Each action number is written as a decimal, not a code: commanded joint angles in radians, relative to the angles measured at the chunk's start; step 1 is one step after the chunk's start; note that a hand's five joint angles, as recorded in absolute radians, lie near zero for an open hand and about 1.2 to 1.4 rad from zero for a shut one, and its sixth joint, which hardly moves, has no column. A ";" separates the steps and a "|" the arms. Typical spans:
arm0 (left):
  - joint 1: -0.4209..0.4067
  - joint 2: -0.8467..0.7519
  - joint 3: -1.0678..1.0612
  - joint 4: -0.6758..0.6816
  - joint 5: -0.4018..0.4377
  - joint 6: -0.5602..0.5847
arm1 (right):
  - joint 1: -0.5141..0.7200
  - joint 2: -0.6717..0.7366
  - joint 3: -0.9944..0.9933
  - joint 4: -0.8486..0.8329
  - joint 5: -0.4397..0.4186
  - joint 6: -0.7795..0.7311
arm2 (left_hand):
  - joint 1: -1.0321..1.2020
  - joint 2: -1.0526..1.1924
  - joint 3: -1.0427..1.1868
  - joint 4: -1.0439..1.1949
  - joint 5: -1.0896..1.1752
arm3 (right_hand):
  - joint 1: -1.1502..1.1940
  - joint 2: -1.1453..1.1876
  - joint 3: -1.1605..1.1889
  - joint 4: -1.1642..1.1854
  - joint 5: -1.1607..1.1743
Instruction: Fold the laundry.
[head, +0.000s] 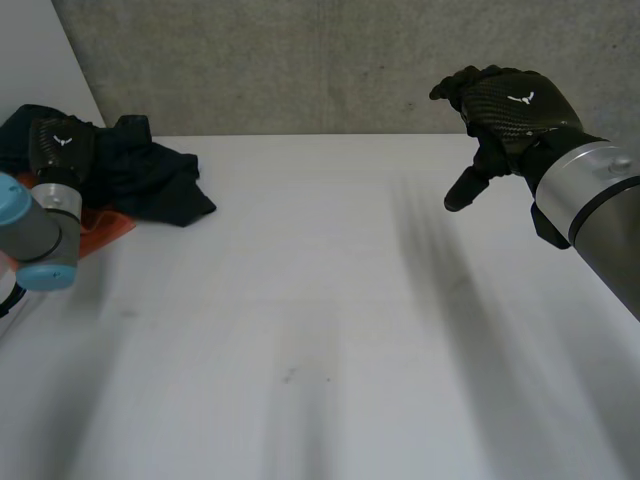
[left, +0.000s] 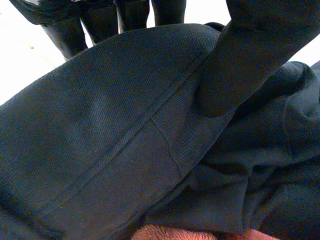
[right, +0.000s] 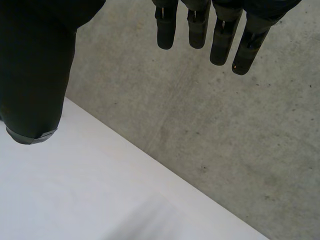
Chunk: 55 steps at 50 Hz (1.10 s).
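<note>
Matt cloth, fine ribbed weave, stitched seam: dark garment. Fuzzy pile on orange cloth. Smooth matt white table. Rough, speckled concrete wall. Carbon-weave shell, slight sheen: right hand.

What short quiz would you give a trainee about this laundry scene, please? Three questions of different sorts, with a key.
1. True or false: the right hand holds a cloth.
2. What colour is the cloth that peeks out from under the dark garment? A) orange B) yellow C) green
3. Fill in: the ____ hand grips the dark garment.
Key:
1. False: it hovers open above the white table.
2. A: the orange cloth.
3. Left: the left hand pinches a fold of it.
</note>
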 joint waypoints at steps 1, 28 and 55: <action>-0.091 0.206 -0.186 0.084 -0.082 -0.022 | -0.012 -0.001 0.004 0.001 0.000 -0.022 | 0.231 0.237 0.238 0.223 0.265 | -0.022 -0.044 -0.038 -0.058 -0.067; -0.722 0.674 -0.657 -0.375 0.096 -0.481 | -0.046 -0.014 -0.013 0.010 0.000 -0.027 | -0.991 -0.984 -0.983 -0.999 -0.956 | -0.022 -0.044 -0.038 -0.058 -0.067; -0.156 0.644 -0.577 -0.381 0.162 -0.378 | 0.188 0.075 0.128 0.113 0.000 -0.107 | -0.981 -0.975 -0.974 -0.990 -0.947 | -0.022 -0.044 -0.038 -0.058 -0.067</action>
